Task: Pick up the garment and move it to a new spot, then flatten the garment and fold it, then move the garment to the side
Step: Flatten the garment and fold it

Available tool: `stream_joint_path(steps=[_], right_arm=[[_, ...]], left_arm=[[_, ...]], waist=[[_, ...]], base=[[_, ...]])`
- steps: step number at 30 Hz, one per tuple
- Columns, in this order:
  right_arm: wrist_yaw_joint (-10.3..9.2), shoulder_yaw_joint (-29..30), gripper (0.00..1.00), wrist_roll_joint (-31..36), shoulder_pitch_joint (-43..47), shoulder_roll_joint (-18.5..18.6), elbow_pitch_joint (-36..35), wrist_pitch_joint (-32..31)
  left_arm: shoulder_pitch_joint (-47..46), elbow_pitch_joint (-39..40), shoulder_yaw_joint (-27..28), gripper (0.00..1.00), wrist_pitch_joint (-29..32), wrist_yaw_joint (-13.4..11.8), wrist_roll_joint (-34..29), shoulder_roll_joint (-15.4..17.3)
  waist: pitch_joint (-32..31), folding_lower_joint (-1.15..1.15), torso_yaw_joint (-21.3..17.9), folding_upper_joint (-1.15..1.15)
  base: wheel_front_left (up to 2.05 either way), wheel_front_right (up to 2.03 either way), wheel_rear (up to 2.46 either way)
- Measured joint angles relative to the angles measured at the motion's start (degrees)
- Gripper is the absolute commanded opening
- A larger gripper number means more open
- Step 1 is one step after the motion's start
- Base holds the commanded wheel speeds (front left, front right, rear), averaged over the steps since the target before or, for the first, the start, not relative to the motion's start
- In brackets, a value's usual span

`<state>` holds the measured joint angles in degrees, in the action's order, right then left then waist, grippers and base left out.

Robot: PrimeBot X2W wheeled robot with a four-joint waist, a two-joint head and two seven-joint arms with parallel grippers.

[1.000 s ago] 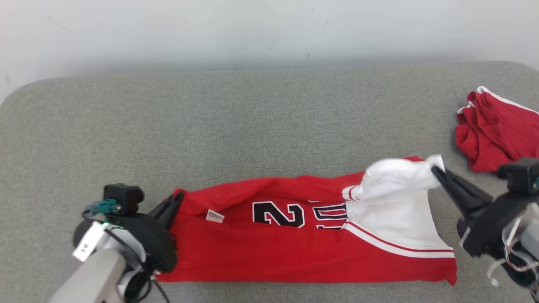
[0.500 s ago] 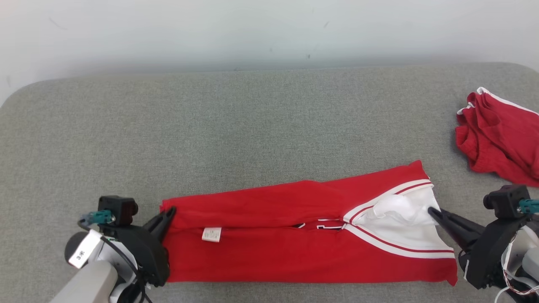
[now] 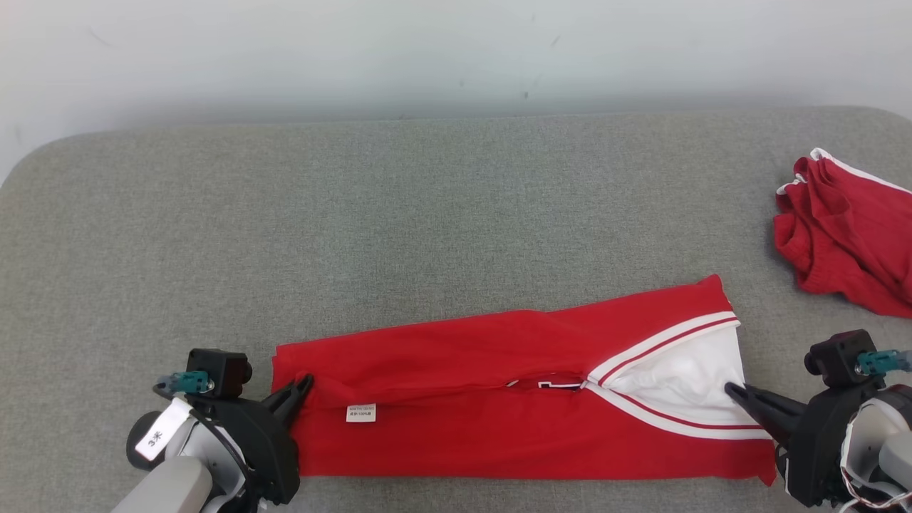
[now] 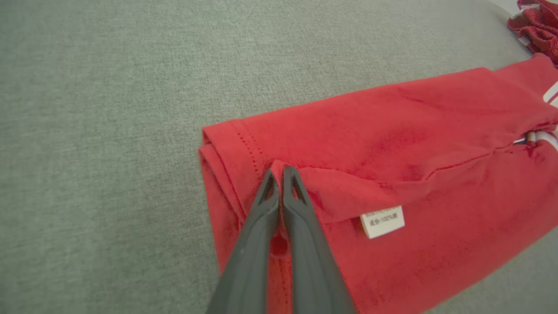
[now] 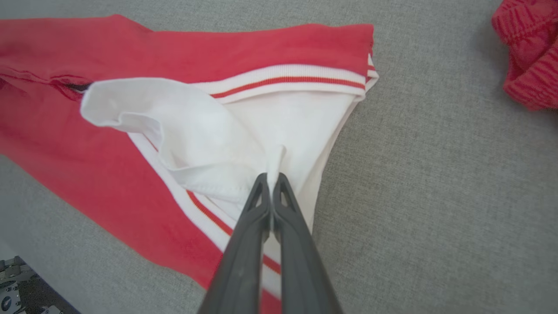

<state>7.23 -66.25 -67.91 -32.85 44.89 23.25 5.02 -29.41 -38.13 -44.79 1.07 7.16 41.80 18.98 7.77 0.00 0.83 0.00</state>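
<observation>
Grey fabric covers the padded surface (image 3: 427,214) on which the garment (image 3: 513,434) lies, stretched as a long red band close to the near edge and running from the robot's left to its right. The left gripper (image 4: 279,171) sits at the hem end, its fingers pressed together on a small ridge of red cloth, with the label (image 4: 382,221) just beside them. The right gripper (image 5: 271,176) sits at the opposite end, its fingers closed on a pinch of the white panel (image 5: 244,126), which puckers upward there. Both grips are low, at or near the cloth's own level. The far half of the garment is turned over toward the near half, and the two edges meet along a narrow gap at mid-length where a trace of black-and-white print shows. Judgement on progress: placement and flattening appear complete, and a first lengthwise fold is laid or all but laid — neither end has been let go. Outstanding, as far as can be told, are the release, any crosswise fold, and the move to the side. A crumpled red cloth (image 3: 848,235) lies well apart at the right edge — untouched.
</observation>
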Motion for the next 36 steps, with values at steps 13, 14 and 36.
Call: stream_joint_path(steps=[13,14,36], right_arm=[[0.00,3.80,1.00,-8.68,-0.57,-1.11,0.32,3.93],[0.00,3.89,1.00,-8.88,-0.53,-0.94,0.33,4.28],[-3.30,5.00,1.00,-9.29,2.14,-4.86,8.87,7.39]], left_arm=[[2.34,0.13,3.74,1.00,-4.88,-1.72,2.03,-0.27],[3.09,0.37,4.03,1.00,-5.63,-2.26,2.03,-0.26],[15.82,14.57,7.57,1.00,-15.23,-13.84,-5.21,0.70]], waist=[[-2.76,0.00,-0.12,0.00],[-3.13,0.00,-0.18,0.01],[-8.16,-0.01,-0.15,0.00]], base=[[0.00,0.00,0.00],[0.00,0.00,0.00],[0.00,0.00,0.00]])
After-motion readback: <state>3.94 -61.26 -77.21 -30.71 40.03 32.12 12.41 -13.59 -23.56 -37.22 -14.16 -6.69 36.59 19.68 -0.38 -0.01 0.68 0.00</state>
